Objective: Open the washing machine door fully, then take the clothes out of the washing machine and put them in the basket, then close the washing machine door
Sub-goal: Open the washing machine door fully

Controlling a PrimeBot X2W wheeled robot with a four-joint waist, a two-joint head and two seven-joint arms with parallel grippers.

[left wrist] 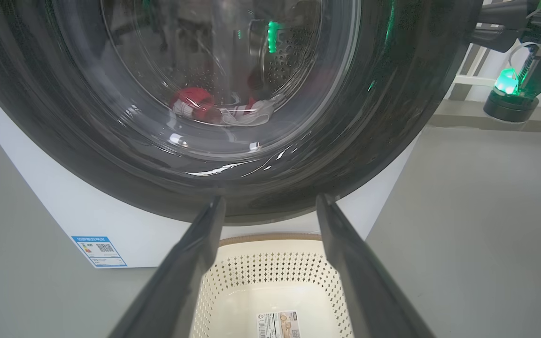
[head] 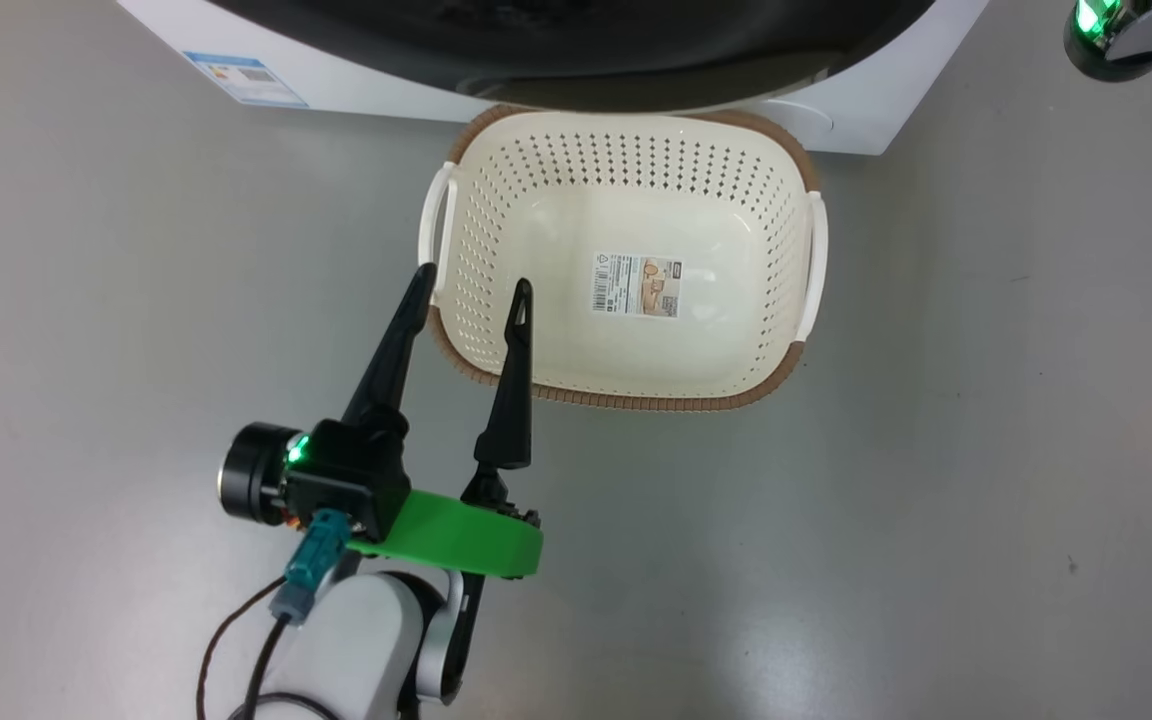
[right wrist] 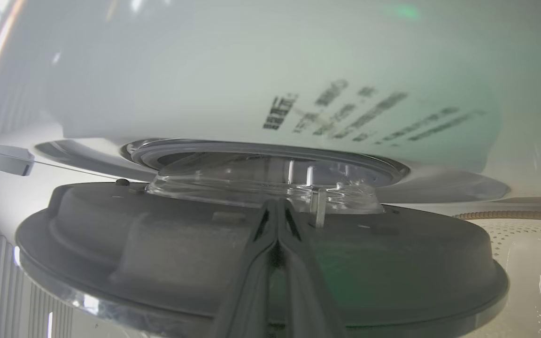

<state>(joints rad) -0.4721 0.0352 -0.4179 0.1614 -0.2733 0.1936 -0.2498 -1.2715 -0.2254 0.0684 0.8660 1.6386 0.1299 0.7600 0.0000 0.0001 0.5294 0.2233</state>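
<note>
The left gripper [head: 473,280] has its two long dark fingers [head: 396,350] spread wide and holding nothing. It hangs in front of the big white box-shaped washing machine [left wrist: 54,206] and points toward it. Its tips are over a near corner of the small cream-white perforated plastic basket [head: 626,400] with the brown woven-look rim. That basket sits on the grey floor [head: 936,500] just in front of the machine, its far rim under the door, and a paper label [head: 636,285] is stuck to its bottom.

The right gripper [right wrist: 277,204] has its fingers [right wrist: 256,263] pressed together on themselves. At the machine's right side they reach in between its white front and the dull inner face of the large round washing machine door [left wrist: 111,155] with the glossy black rim. Whether they touch the door I cannot tell. The door stands slightly ajar, its clear glass bowl partly out of the machine's opening. Through that glass the bright red clothes [left wrist: 195,105] with white parts lie low inside the machine's steel drum. A small blue sticker [left wrist: 99,251] marks the machine's lower left front.
</note>
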